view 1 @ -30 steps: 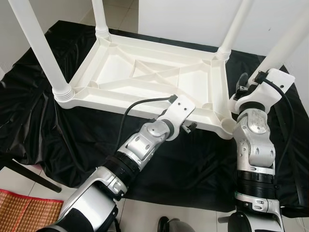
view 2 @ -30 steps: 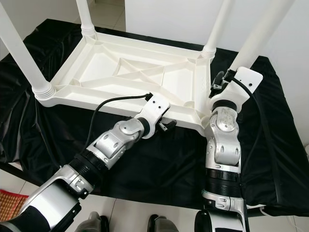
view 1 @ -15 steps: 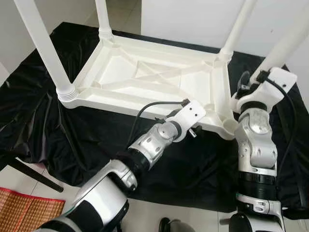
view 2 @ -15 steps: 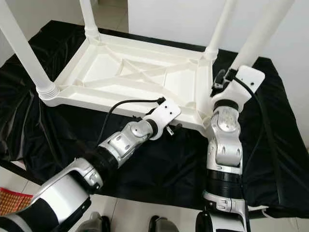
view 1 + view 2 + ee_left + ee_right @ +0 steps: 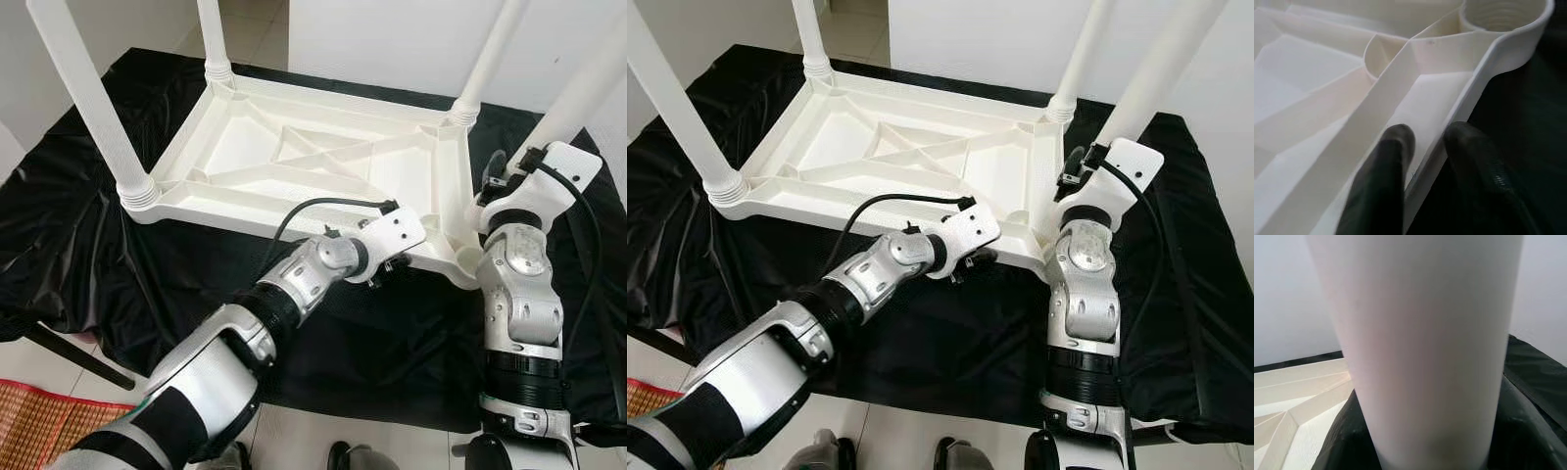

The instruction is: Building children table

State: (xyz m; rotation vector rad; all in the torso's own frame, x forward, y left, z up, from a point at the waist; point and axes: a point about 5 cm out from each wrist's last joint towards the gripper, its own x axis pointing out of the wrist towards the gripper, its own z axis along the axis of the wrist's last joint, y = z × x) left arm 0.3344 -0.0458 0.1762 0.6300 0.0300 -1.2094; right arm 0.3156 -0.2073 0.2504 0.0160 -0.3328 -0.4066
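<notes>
A crumpled black cloth (image 5: 78,225) covers a table, and on it a white ribbed plastic children's table (image 5: 323,162) lies upside down with three round white legs screwed in upright. At the frame's 5 o'clock corner, the right gripper (image 5: 1080,176) has its fingers clasped around a fourth white tube leg (image 5: 1420,347) above the empty socket. At 6 o'clock, the left gripper's open fingers (image 5: 1393,147) straddle the table's near rim.
</notes>
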